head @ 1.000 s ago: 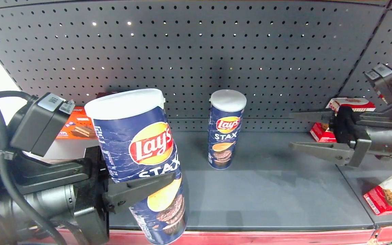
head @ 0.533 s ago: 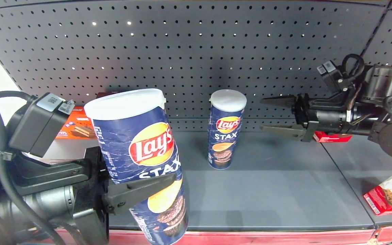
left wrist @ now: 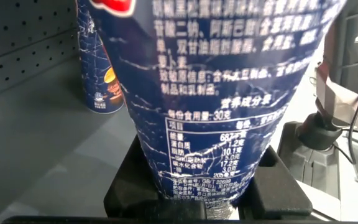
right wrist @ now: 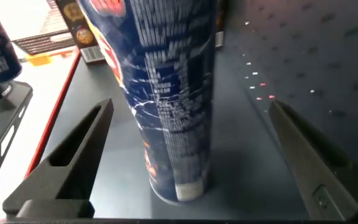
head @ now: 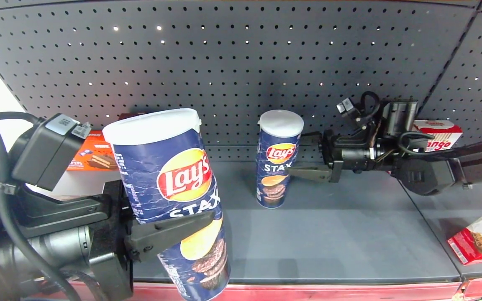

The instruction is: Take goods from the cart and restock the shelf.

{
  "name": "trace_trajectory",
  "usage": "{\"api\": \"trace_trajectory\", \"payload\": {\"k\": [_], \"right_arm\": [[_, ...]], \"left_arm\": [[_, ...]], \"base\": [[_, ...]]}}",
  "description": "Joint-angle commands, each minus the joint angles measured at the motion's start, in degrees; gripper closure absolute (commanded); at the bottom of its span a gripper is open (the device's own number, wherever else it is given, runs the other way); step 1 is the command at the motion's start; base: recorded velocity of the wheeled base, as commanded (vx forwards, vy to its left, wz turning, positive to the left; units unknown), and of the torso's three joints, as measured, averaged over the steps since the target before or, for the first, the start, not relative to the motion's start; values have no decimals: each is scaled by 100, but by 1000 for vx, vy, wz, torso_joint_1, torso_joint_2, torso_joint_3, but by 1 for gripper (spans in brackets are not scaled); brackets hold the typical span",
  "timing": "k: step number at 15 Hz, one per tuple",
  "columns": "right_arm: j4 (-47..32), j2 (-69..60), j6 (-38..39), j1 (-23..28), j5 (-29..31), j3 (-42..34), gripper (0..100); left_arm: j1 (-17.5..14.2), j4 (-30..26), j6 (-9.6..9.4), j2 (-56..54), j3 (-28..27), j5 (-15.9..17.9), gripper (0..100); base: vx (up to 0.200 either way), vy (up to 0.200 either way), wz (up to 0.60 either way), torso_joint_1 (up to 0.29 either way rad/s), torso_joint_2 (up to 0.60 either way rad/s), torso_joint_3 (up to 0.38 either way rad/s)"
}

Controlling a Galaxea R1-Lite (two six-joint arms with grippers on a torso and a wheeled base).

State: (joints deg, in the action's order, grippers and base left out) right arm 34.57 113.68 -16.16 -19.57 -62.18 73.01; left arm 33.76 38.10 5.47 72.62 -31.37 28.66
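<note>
The spread right pincer (head: 299,152) is straddling the upright chip can (head: 278,159) far back on the shelf (head: 341,234), perhaps tipping it if one finger lands first, while the left pincer (head: 174,221) is pinching a second can (head: 170,184) near-left.

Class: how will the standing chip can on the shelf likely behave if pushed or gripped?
Tall on a narrow base, the standing chip can would probably tip if pushed high. Round, it may roll once down. Its smooth wall might slip when gripped.

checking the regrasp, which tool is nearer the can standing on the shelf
Right: right tool straddles the standing can; left tool holds a second can near the shelf front.
</note>
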Motion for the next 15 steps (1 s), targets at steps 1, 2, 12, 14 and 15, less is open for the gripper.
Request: {"api": "trace_trajectory", "payload": {"k": [1, 2, 12, 14, 15], "right_arm": [[14, 366, -1, -170, -4, 143, 0], [14, 392, -1, -197, -4, 161, 0], [85, 937, -27, -425, -110, 469, 0], [181, 937, -1, -460, 5, 451, 100], [181, 928, -1, -469, 22, 460, 100]], "left_arm": [[-1, 5, 6, -2, -1, -1, 100], [-1, 5, 6, -2, -1, -1, 100], [-18, -4, 6, -2, 8, -10, 100], [-36, -4, 6, -2, 8, -10, 100], [-45, 5, 6, -2, 8, -10, 100]], "base": [[0, 0, 0, 0, 0, 0], [0, 0, 0, 0, 0, 0], [0, 0, 0, 0, 0, 0], [0, 0, 0, 0, 0, 0], [0, 0, 0, 0, 0, 0]]}}
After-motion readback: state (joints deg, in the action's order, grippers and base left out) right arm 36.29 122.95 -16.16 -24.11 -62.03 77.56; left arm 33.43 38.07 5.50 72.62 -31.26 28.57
